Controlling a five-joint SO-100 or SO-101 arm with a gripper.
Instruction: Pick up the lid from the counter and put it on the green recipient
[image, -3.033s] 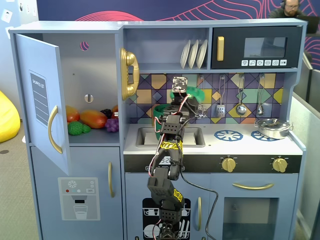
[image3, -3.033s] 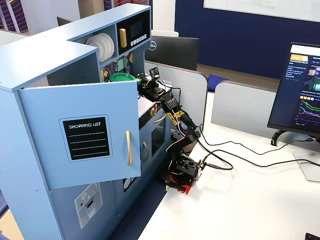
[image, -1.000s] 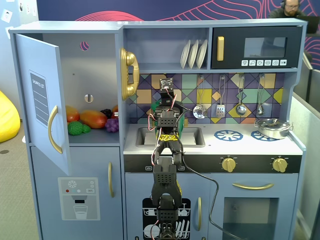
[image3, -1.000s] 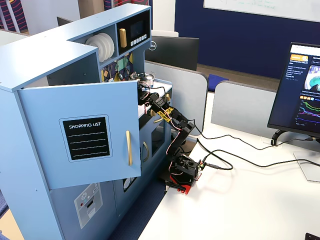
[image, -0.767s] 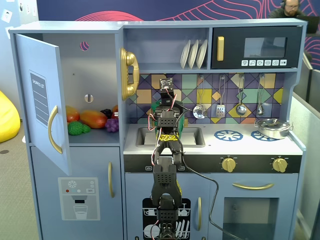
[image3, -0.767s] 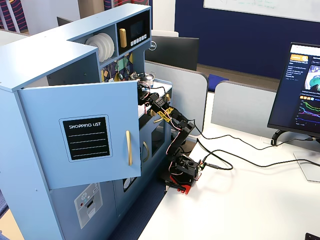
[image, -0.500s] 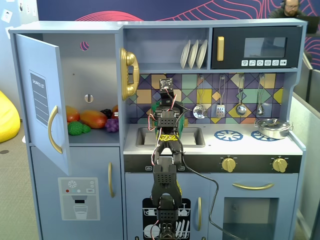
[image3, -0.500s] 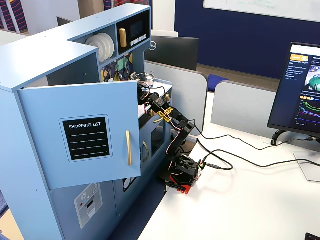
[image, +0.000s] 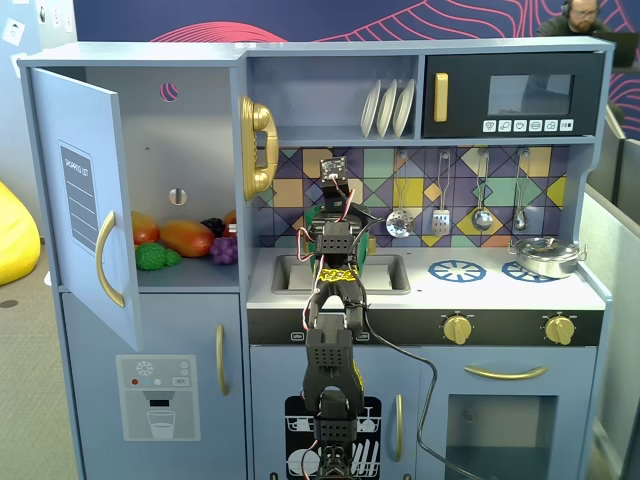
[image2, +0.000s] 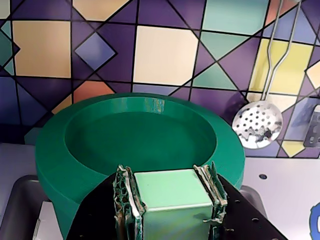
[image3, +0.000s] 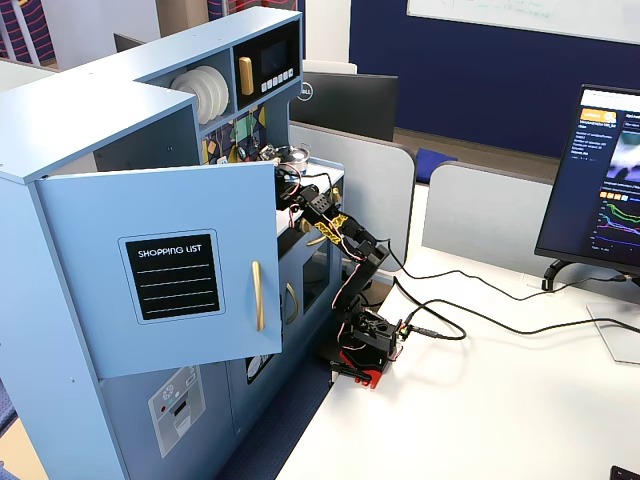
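Wrist view: the gripper (image2: 170, 200), jaws closed on the pale tab of the lid (image2: 140, 145), holds the disc level by its near edge, above the sink (image: 290, 272), resting on the green pot.

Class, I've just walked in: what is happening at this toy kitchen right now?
A small robot arm reaches over the counter. In the wrist view its gripper is shut on the pale tab of the green lid, which sits level by the tiled backsplash. The green pot is beneath, and the lid rests on it.
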